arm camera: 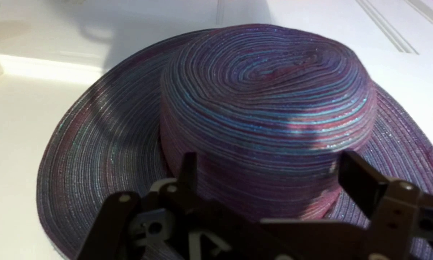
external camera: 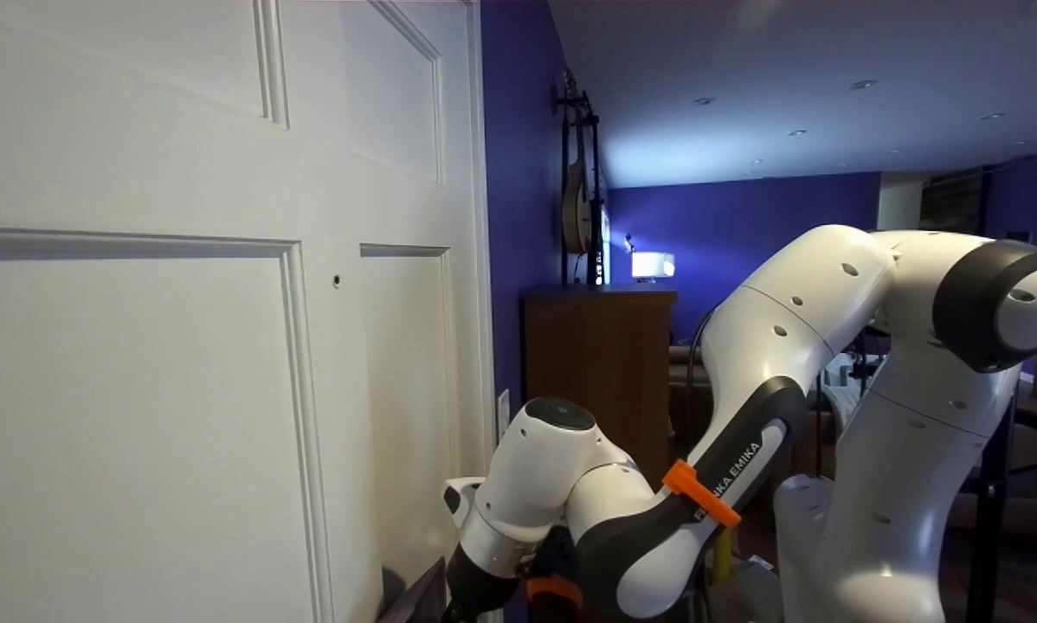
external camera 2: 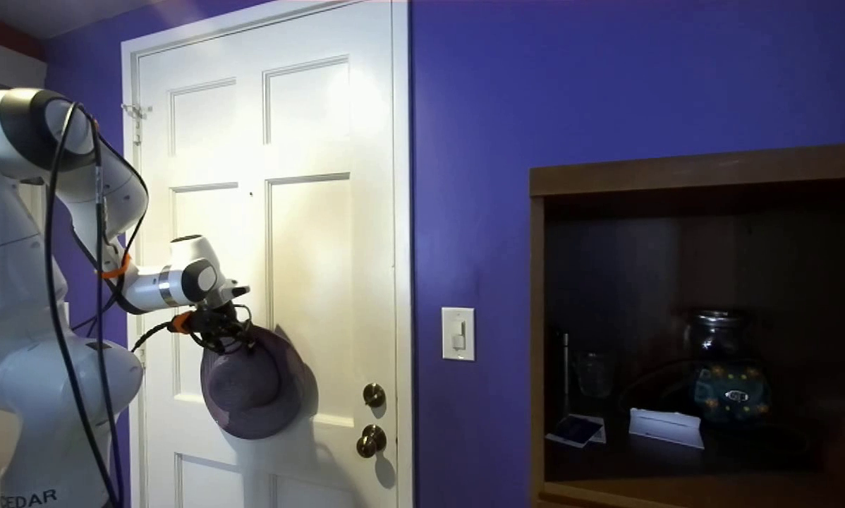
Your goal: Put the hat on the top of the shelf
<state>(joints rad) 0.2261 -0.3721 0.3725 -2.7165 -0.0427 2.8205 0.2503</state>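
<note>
while purple wall [external camera 2: 606,85] flanks white door [external camera 2: 309,247], the gripper [arm camera: 269,162] faces the hat [arm camera: 263,108], jaws spread.

a black two-fingered gripper [arm camera: 268,162] stood spread before a round, wide-brimmed, purple-blue striped fabric hat [arm camera: 263,115], contact unclear, with a white panelled door [arm camera: 17,137] behind.

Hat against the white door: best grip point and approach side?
Probably the upper side of the hat's crown, pinched from above and in front. The crown bulges out of the brim, away from the door, giving the fingers something to close on. Its creased top suggests soft material that may fold when squeezed. The gripper stands open there.
</note>
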